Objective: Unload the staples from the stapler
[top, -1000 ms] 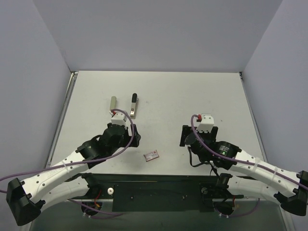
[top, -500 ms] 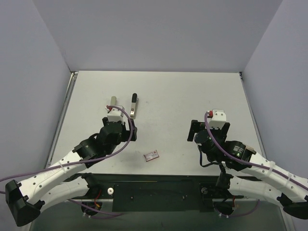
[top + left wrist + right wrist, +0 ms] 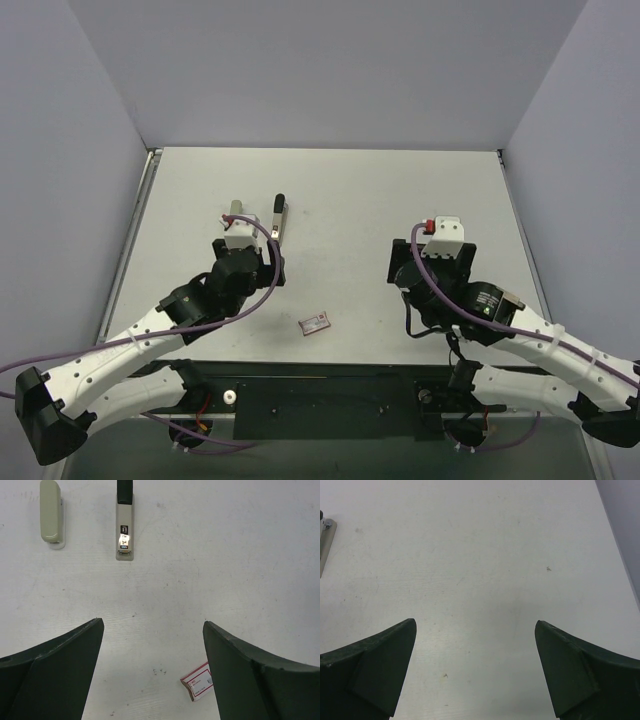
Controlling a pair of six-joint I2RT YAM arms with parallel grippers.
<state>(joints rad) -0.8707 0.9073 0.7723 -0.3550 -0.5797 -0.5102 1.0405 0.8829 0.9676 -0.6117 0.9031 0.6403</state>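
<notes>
Barely started, to judge from the layout. No hold yet on the stapler [image 3: 277,221], seen lying flat on the bench [image 3: 400,190] in the far-left part, black tip pointing away from the arms, touched by nothing. Just to its left and apart from it, a short beige piece [image 3: 51,512], possibly belonging to the stapler, though hard to say. Nearer the arms, a small red-and-white box [image 3: 316,323], lying alone. Left tool [image 3: 151,625] spread wide and holding nothing, aimed toward the near end of the stapler from some way short of it. Right tool [image 3: 475,622] likewise wide apart and empty, over bare bench well to the right. No loose staples to be made out anywhere; impossible to tell from here whether loaded or already opened up. Left to do, in all likelihood: reaching and steadying the stapler, opening it up, getting the staples out.
</notes>
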